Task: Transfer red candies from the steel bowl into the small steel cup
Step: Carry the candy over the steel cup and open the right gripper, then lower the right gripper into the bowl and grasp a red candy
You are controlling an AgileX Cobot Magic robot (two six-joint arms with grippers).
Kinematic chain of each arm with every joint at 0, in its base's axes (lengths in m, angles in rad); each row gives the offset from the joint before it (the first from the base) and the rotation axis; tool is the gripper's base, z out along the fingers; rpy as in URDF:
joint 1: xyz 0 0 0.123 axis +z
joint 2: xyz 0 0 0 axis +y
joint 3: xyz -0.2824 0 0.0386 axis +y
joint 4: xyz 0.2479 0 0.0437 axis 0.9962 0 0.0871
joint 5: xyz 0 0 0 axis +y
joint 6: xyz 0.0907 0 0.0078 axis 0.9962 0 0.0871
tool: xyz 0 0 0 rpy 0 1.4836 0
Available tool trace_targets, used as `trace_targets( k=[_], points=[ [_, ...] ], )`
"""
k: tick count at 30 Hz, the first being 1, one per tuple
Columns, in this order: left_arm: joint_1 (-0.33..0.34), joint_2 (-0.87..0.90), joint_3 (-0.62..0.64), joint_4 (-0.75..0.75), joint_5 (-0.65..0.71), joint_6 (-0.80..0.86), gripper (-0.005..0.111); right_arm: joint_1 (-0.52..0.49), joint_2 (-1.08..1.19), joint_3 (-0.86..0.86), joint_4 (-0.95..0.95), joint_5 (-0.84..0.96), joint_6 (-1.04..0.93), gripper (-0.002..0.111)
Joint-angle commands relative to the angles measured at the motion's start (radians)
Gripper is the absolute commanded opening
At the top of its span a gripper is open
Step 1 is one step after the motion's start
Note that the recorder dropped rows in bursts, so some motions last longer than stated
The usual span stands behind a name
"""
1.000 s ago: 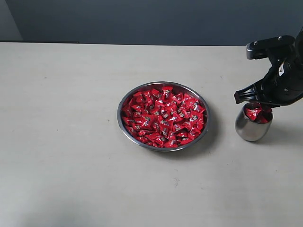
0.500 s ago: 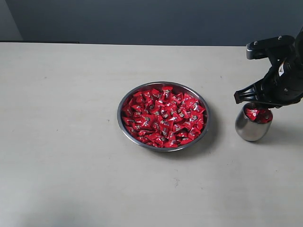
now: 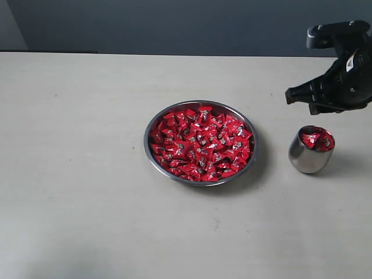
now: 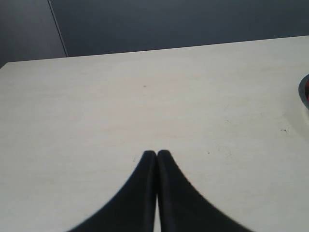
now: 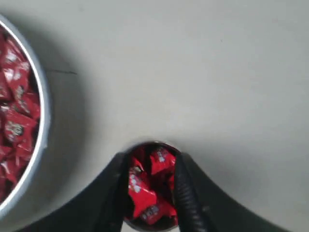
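Observation:
The steel bowl (image 3: 146, 141) sits mid-table, heaped with red candies (image 3: 200, 142). To its right stands the small steel cup (image 3: 304, 160), with a few red candies (image 3: 317, 139) showing at its mouth. My right gripper (image 3: 311, 104) hangs above the cup, clear of it. In the right wrist view this gripper (image 5: 150, 163) is open and empty, its fingers (image 5: 186, 193) framing the cup's candies (image 5: 145, 193) below; the bowl's rim (image 5: 42, 96) shows at the edge. My left gripper (image 4: 157, 153) is shut on nothing over bare table, out of the exterior view.
The pale table (image 3: 81, 174) spreads wide to the left of the bowl and in front of it. A dark wall (image 3: 174, 23) runs behind the table's far edge. A sliver of the bowl's rim (image 4: 304, 93) shows in the left wrist view.
My right gripper has lifted up off the cup's mouth, leaving candies inside the cup. Bowl, cup and left gripper have stayed put.

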Motion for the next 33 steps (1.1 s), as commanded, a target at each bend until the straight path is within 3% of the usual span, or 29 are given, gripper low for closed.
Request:
trace_targets(
  k=[1, 6, 17, 26, 33],
  points=[
    [0.000, -0.005, 0.002, 0.001, -0.008, -0.002, 0.000, 0.009, 0.017, -0.050, 0.215, -0.024, -0.197, 0.032],
    [0.000, -0.005, 0.002, 0.001, -0.008, -0.002, 0.000, 0.091, 0.116, -0.135, 0.446, -0.044, -0.387, 0.032],
    [0.000, -0.005, 0.002, 0.001, -0.008, -0.002, 0.000, 0.237, 0.409, -0.347, 0.433, 0.003, -0.387, 0.032],
    [0.000, -0.005, 0.002, 0.001, -0.008, -0.002, 0.000, 0.360, 0.453, -0.356, 0.431, -0.031, -0.392, 0.032],
    [0.000, -0.005, 0.002, 0.001, -0.008, -0.002, 0.000, 0.383, 0.455, -0.356, 0.431, -0.084, -0.405, 0.032]
  ],
)
